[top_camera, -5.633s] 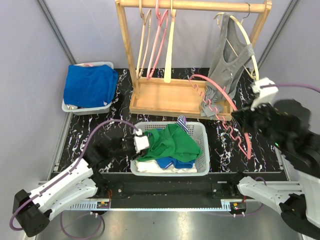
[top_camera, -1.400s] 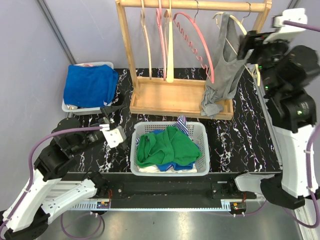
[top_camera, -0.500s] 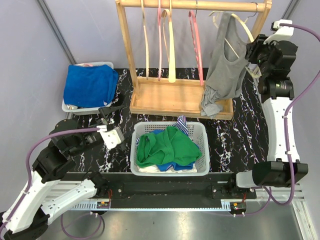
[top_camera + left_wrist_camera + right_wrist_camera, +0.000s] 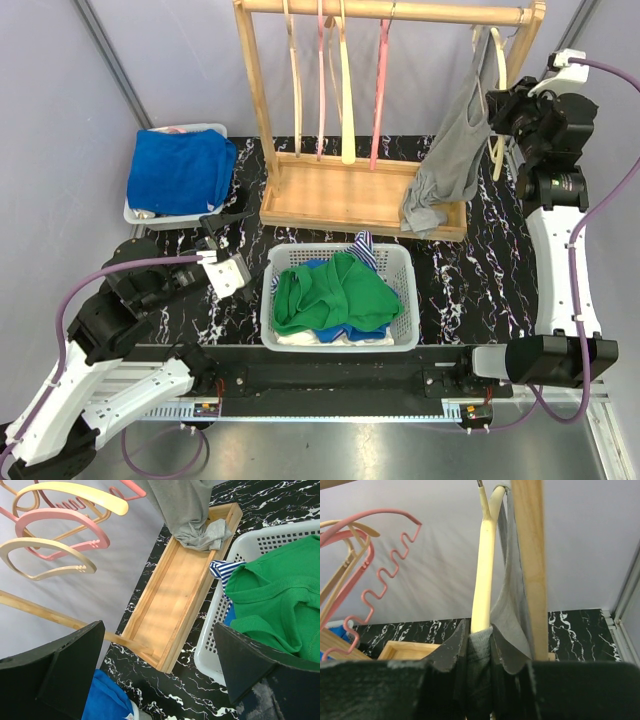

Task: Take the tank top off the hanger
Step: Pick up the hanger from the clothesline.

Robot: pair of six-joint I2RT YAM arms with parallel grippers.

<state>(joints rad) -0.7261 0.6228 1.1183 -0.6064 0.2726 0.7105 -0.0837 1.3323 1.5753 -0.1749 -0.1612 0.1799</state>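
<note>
A grey tank top (image 4: pixel 455 140) hangs from a cream hanger (image 4: pixel 482 570) at the right end of the wooden rack's rail; its hem lies bunched in the rack's tray. My right gripper (image 4: pixel 497 105) is up by the rack's right post, shut on the tank top (image 4: pixel 512 605). Its jaws (image 4: pixel 479 630) pinch a fold of grey fabric at the lower end of the hanger's arm. My left gripper (image 4: pixel 245 250) hovers open and holding nothing over the table left of the basket, and its fingers (image 4: pixel 60 670) frame the tray and the basket.
The wooden rack (image 4: pixel 340 190) stands at the back with pink and cream hangers (image 4: pixel 340 80) on its rail. Its right post (image 4: pixel 530 555) is right beside my right fingers. A white basket (image 4: pixel 405 260) of green and blue clothes sits centre front. A grey tub holds blue cloth (image 4: pixel 180 170) at back left.
My right gripper has closed on the tank top by the hanger's arm. The tank top and hanger have turned edge-on, and the pink hanger has swung to hang straight. The left arm is still.
</note>
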